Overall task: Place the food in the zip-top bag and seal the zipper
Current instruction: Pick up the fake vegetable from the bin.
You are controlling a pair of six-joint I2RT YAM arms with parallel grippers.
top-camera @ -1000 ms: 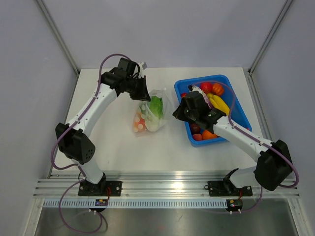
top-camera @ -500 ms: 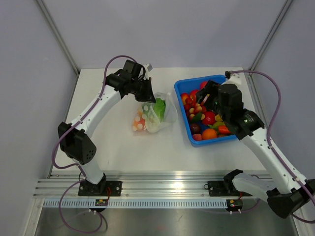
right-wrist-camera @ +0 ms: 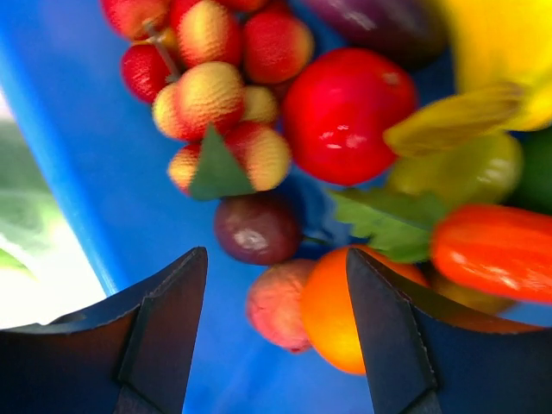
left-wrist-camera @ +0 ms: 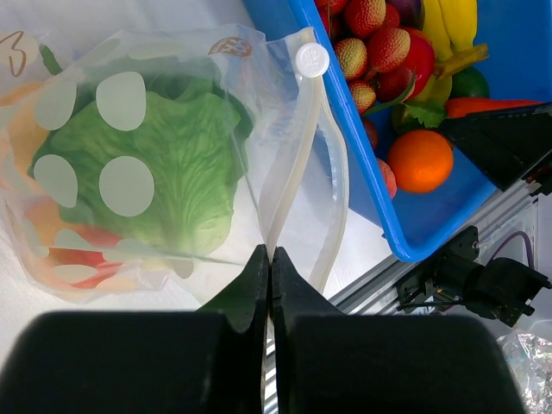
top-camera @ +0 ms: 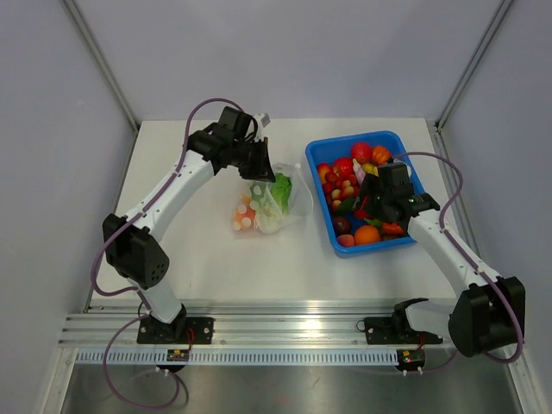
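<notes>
The clear dotted zip-top bag (top-camera: 272, 200) lies on the table left of the tray, with green lettuce (left-wrist-camera: 172, 168) and red and orange pieces inside. My left gripper (top-camera: 260, 166) is shut on the bag's white zipper strip (left-wrist-camera: 293, 155) at the mouth edge, and the round slider (left-wrist-camera: 311, 59) sits at the strip's far end. My right gripper (right-wrist-camera: 276, 254) stands open low over the food in the blue tray (top-camera: 345, 140). Below its jaws are a dark plum (right-wrist-camera: 257, 228), a pink fruit (right-wrist-camera: 276, 306) and an orange (right-wrist-camera: 345, 310), none of them gripped.
The tray also holds a red apple (right-wrist-camera: 345, 112), a lychee cluster (right-wrist-camera: 216, 95), a yellow banana (left-wrist-camera: 453, 21) and an orange-red piece (right-wrist-camera: 492, 250). An aluminium rail (top-camera: 293, 332) runs along the near table edge. Grey walls enclose the table.
My right arm swung from the tray's left edge to over the food, and its gripper went from nearly shut to open. The left gripper shifted slightly right, still holding the bag's edge.
</notes>
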